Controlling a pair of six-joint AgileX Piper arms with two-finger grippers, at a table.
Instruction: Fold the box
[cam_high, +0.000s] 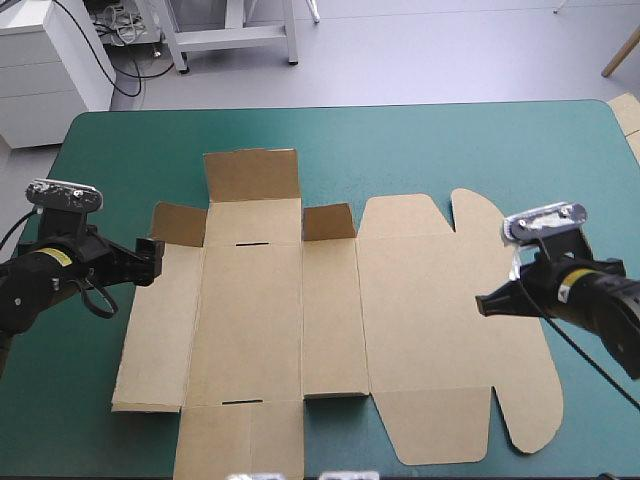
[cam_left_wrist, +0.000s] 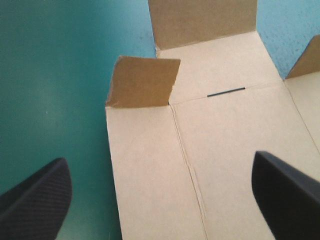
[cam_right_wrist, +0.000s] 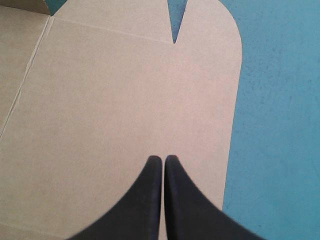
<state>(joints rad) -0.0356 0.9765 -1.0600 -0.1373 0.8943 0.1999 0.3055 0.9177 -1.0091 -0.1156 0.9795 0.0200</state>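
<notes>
Brown board lies almost flat across the middle of the teal-green cover (cam_high: 430, 140). The box (cam_high: 330, 320) is a cut sheet reaching from 9 o'clock to 3 o'clock on the table and down to the near edge at 6. Only its 12 o'clock side has anything raised: the tall far flap (cam_high: 250, 175), with the left tab (cam_high: 180, 222) and the right tab (cam_high: 328, 220) beside it.

My left gripper (cam_high: 150, 262) sits at the sheet's 9 o'clock edge with its fingers wide apart and empty. From its wrist, one finger is over bare cover and the other over board, so the outer edge of the side panel (cam_high: 155, 330) runs between them. My right gripper (cam_high: 487, 300) has its fingers pressed together in a point, holding nothing, over the lid panel (cam_high: 440, 330) at 3 o'clock. The tip is well above the board, not touching it.

I judge the step in hand to be raising that 9 o'clock wall. To do it well, I would get the outer finger low enough to slip under the panel's edge and pinch lightly. Then I would swing the wall up about the crease (cam_left_wrist: 192, 175), not drag it inward. The sheet looks light and may skate on the cover, so I would use the right tip as a hold-down. The score looks doubled, so I would make sure the bend starts on the proper line.
</notes>
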